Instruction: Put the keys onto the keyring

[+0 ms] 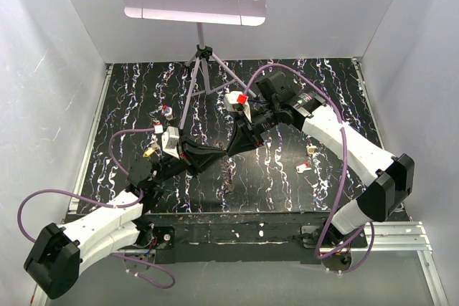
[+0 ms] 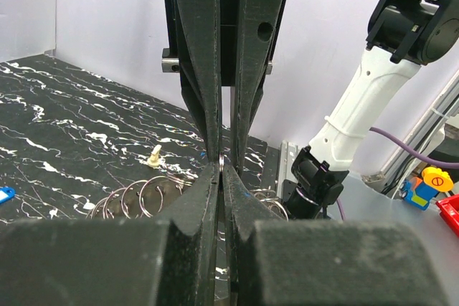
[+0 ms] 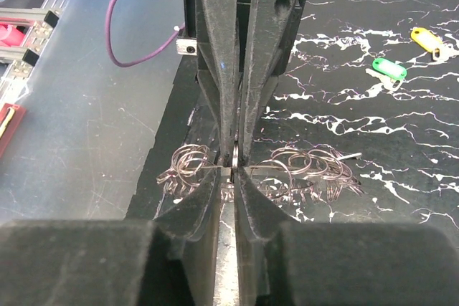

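Left wrist: left gripper [image 2: 222, 166] clamped shut on keyring [image 2: 143, 195] rim at mid-frame, presumably to steady it. Right wrist: right gripper [image 3: 235, 159] pinches the same rim, jaws nearly together. Keys [image 3: 389, 69] lie loose at upper right.

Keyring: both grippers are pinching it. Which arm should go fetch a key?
Left, probably. The right gripper is shut on the keyring and can hold it; the left gripper also pinches it, but the yellow key and green key lie on its side, beside its forearm.
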Motion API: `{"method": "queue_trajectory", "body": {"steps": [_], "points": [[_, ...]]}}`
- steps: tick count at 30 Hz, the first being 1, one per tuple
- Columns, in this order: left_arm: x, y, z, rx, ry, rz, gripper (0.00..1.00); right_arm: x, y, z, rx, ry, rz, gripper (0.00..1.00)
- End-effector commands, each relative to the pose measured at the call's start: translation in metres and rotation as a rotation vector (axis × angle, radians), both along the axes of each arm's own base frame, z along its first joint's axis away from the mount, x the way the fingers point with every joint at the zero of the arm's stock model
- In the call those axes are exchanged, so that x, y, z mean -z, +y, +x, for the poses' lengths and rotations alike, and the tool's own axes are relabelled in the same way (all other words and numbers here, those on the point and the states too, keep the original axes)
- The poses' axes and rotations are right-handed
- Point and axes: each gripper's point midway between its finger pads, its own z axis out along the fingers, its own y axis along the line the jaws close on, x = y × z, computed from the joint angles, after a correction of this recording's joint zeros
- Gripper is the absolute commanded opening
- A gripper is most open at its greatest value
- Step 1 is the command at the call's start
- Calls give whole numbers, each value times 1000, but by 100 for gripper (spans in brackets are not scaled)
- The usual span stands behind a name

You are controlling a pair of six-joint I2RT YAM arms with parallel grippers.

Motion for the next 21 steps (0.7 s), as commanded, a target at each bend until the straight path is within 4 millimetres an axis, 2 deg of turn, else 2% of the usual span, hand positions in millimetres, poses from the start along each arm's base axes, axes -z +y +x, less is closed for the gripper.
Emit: {"method": "queue_trajectory", "body": {"steps": [1, 2, 3, 8, 10, 11, 16, 17, 18, 21], "points": [[-13, 6, 2, -37, -33, -37, 0, -1, 3, -5, -23, 9, 14, 12], [-12, 6, 3, -42, -30, -36, 0, -1, 4, -5, -25, 8, 15, 4], [-12, 6, 2, -40, -29, -35, 0, -1, 3, -5, -23, 8, 13, 1], [-6, 6, 3, -46, -7, -11, 0, 1, 1, -2, -6, -10, -8, 1], [-5, 8, 4, -59, 0, 9, 12, 4, -2, -2, 2, -26, -29, 1], [-3, 9, 3, -62, 8, 23, 21, 5, -4, 0, 9, -35, -41, 1], [3, 21, -3, -102, 49, 131, 87, 14, -23, -2, -4, -122, -135, 1], [4, 23, -5, -106, 50, 151, 95, 17, -28, -3, -16, -138, -154, 1], [3, 26, -8, -106, 49, 166, 98, 18, -33, -5, -30, -150, -176, 1], [8, 25, -16, -67, 80, 221, 98, 24, -46, -9, -52, -168, -239, 1]]}}
